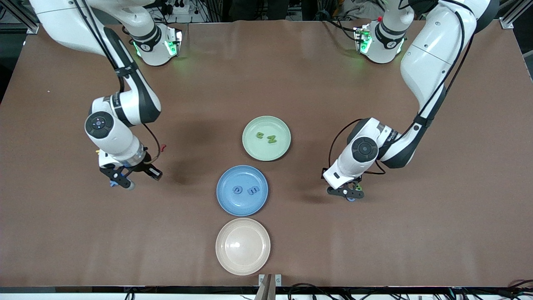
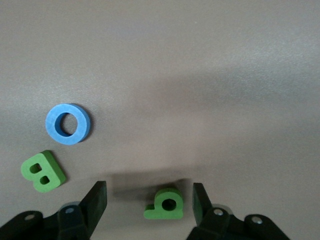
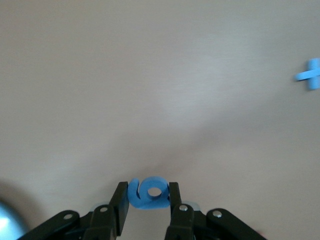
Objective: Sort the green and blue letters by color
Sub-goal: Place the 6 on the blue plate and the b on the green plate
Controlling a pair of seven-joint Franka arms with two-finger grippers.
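1. Letters, blue and green: small, thick-cut pieces that look like foam. I judge them very light, slightly springy, matte and not slippery, unlikely to break. They look best taken across two flat side edges, since the faces lie flat on the table.
2. Right gripper (image 3: 145, 200): low over the right arm's end of the table, fingers closed narrow on a blue letter (image 3: 148, 192) with a round hole, pinched by its side edges.
3. Left gripper (image 2: 150, 202): low over the left arm's end of the table, fingers wide, straddling a green letter (image 2: 166, 204) lying on the table, not touching it as far as I can see.
4. Loose near the left gripper: a blue O (image 2: 68, 123) and a green B (image 2: 43, 171), both flat on the table.
5. A blue cross-shaped piece (image 3: 311, 75) shows at the edge of the right wrist view.
6. Green plate (image 1: 250, 152): holds two green letters (image 1: 266, 137).
7. Blue plate (image 1: 227, 204), nearer the front camera: holds two blue letters (image 1: 245, 190).
8. Beige plate (image 1: 225, 262), nearest the camera: nothing in it.
9. Small red piece (image 1: 163, 147) beside the right arm.
10. Writing: only the letter shapes themselves; a label on the left arm's wrist is too small to read.
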